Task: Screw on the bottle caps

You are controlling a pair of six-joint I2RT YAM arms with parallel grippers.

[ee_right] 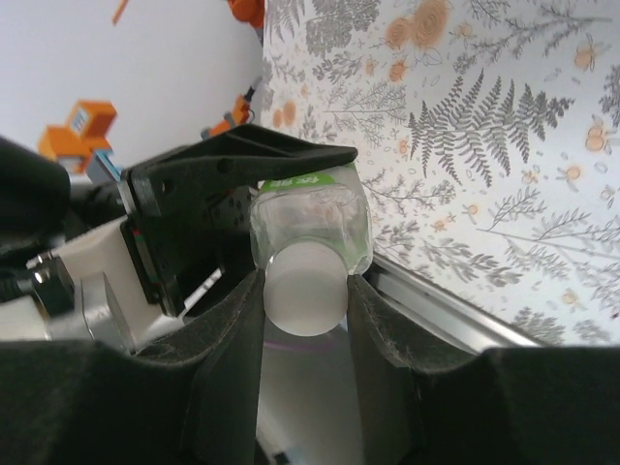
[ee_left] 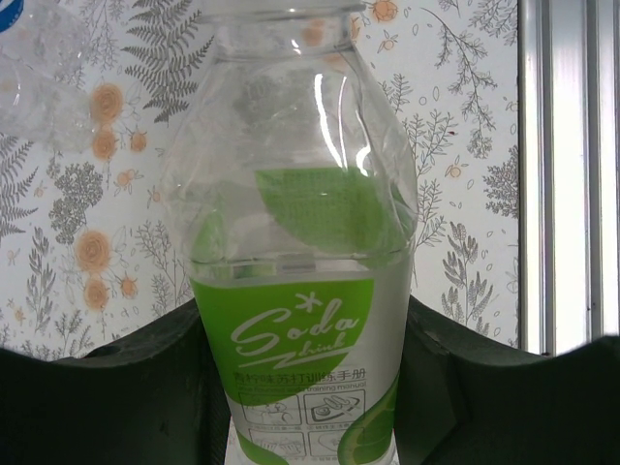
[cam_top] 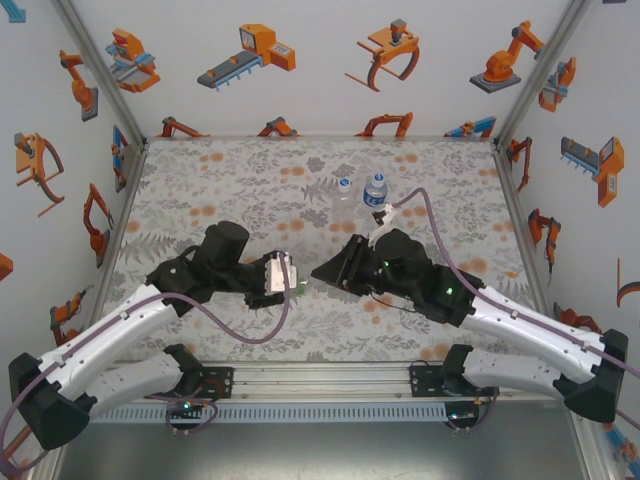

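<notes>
My left gripper (cam_top: 283,276) is shut on the green-labelled bottle (ee_left: 295,320) and holds it sideways above the mat, its neck (ee_left: 281,24) pointing toward the right arm. The left wrist view has the dark fingers (ee_left: 145,387) pressing both sides of the label. My right gripper (ee_right: 305,291) is shut on a white bottle cap (ee_right: 305,295), which sits against the mouth end of that bottle (ee_right: 310,218). In the top view the right gripper (cam_top: 322,272) meets the bottle (cam_top: 280,277) mid-table and hides the cap. A clear bottle (cam_top: 343,197) and a blue-labelled bottle (cam_top: 376,192) stand upright behind.
The floral mat (cam_top: 230,180) covers the table between white walls with orange robot pictures. A metal rail (cam_top: 320,375) runs along the near edge by the arm bases. A purple cable (cam_top: 435,225) loops from the right wrist near the standing bottles.
</notes>
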